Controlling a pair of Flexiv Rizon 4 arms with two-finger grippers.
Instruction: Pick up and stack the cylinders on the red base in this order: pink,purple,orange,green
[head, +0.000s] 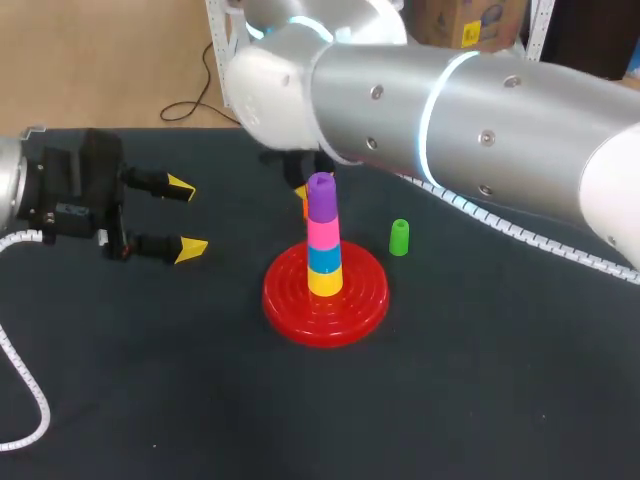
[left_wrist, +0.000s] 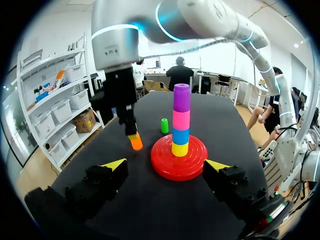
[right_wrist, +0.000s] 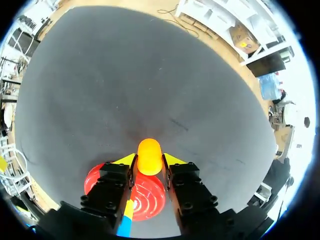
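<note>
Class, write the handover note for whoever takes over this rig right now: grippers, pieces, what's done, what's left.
Left gripper: open, empty, beside the red base.
Right gripper: shut on the orange cylinder, near the base.
Done: pink cylinder and purple cylinder stacked, above a yellow cylinder and a blue cylinder.
Left: orange onto purple, then the green cylinder, now upright on the table.

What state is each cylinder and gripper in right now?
red base: flat on the table, loaded
pink cylinder: stacked
purple cylinder: on the pink cylinder, topmost
orange cylinder: held in the right gripper
green cylinder: upright on the table, untouched
left gripper: open, empty
right gripper: shut on the orange cylinder
</note>
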